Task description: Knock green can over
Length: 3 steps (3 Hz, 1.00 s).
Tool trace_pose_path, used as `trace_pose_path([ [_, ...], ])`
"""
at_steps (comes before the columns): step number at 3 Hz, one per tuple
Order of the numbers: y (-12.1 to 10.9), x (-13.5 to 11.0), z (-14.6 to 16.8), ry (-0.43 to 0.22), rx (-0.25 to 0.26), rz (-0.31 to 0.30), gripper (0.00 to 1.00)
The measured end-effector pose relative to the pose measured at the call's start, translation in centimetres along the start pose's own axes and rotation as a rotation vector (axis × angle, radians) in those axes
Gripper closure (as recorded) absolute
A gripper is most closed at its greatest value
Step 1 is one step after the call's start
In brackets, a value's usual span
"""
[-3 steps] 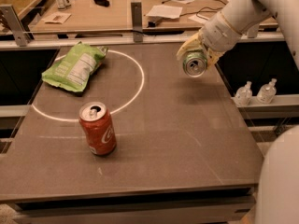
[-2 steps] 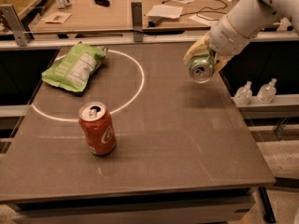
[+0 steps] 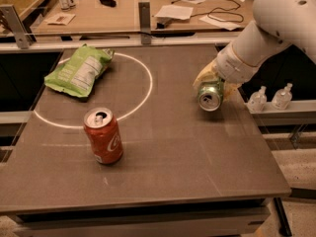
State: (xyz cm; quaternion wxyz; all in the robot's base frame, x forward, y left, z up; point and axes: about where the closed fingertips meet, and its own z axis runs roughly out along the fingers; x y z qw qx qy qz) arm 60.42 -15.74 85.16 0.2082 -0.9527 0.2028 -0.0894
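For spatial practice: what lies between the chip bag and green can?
Camera view: bare tabletop and the white circle line; end effector, table's right, grips green can.

Yellowish fingers (image 3: 203, 77) of gripper (image 3: 216, 83) around green can (image 3: 211, 98)

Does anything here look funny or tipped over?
Yes. The green aluminium soda can is tipped sideways near the right edge of the dark table. Its silver top faces the camera, and the robot's tool grips it. The red-orange soda can stands upright. Nothing looks spilled.
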Motion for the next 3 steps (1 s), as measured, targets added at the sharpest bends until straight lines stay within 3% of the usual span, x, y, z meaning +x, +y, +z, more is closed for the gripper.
trace_pose_path([
  [1,0.8,-0.79,1.46,-0.014,-0.024,0.032,1.0],
  [3,0.65,-0.82,1.63,-0.044,-0.03,0.065,0.59],
])
